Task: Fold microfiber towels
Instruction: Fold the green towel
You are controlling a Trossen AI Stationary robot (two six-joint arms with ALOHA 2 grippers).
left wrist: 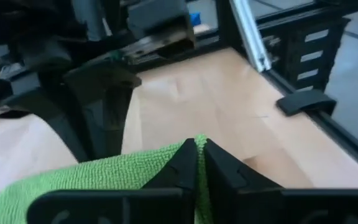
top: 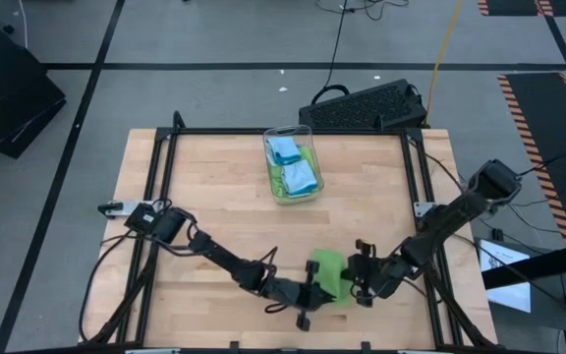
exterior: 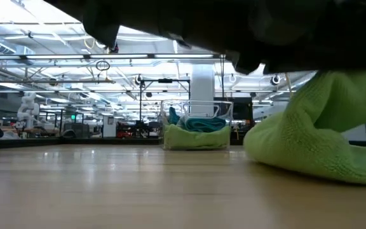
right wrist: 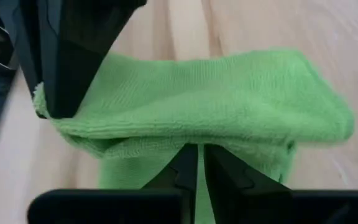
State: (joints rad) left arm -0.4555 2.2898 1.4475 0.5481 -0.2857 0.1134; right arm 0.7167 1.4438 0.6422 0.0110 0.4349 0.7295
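A lime green microfiber towel [top: 329, 267] lies bunched and folded near the table's front edge, between my two grippers. My left gripper [left wrist: 199, 145] comes at it from the table's left and is shut on it. My right gripper [right wrist: 199, 149] comes from the right and is shut on it too. In the low view the towel [exterior: 323, 137] rises at the right toward the dark grippers above it, while its lower part rests on the wood. More towels, light blue and green, lie in a clear bin [top: 308, 187] at the table's far middle. My left gripper pinches an edge of the green towel [left wrist: 191, 155] between its two fingers, which come nearly level from the table's left. The rest of the cloth spreads to one side of the fingers. My right gripper pinches the folded towel's near edge [right wrist: 185, 142] between its two fingers, slanting down from the table's right. A folded-over layer lies across the cloth beyond the fingertips. The towel's lower part rests on the table.
The clear bin [exterior: 196, 130] stands well behind the towel, with bare wood between them. A black frame [top: 165, 147] runs round the table top. A dark keyboard-like case [top: 367, 106] lies beyond the far edge.
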